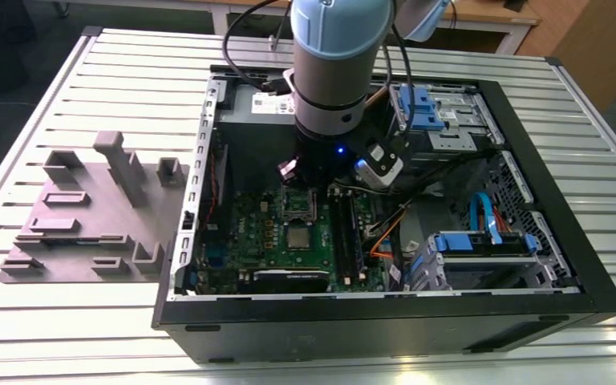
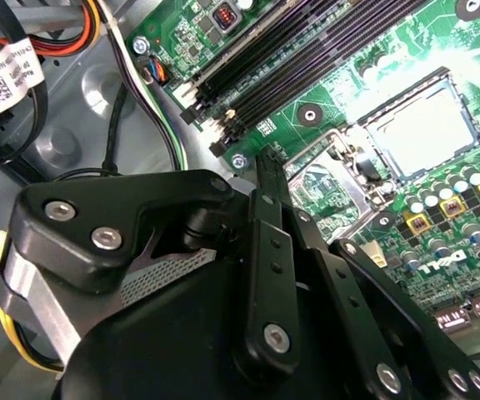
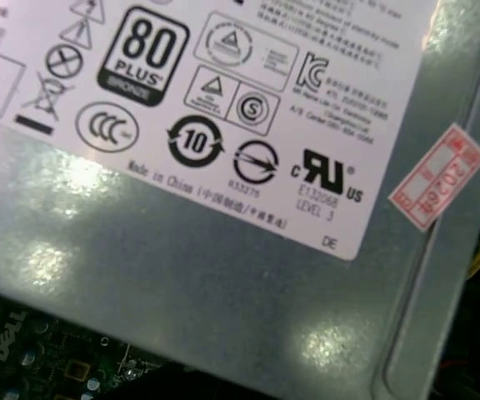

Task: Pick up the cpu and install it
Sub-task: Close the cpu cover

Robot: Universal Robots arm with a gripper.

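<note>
The cpu [image 1: 301, 237] is a small silvery square lying flat on the green motherboard [image 1: 249, 233], just below the socket frame [image 1: 299, 204] in the exterior view. In the second wrist view the cpu [image 2: 423, 129] lies beyond the socket frame [image 2: 327, 179]. My gripper [image 1: 308, 172] hangs under the arm's wrist inside the case, over the socket's far end and next to the power supply. Its black linkage [image 2: 265, 167] reaches toward the socket frame. It stands apart from the cpu, and nothing shows in its grasp.
The grey power-supply box [image 3: 223, 250] is very close. Long black memory slots [image 2: 307, 58] run beside the socket. Cable bundles [image 2: 140, 75] hang near the case wall. Drive cages with blue latches [image 1: 480, 241] stand at the exterior view's right, a grey fixture plate [image 1: 83, 216] at its left.
</note>
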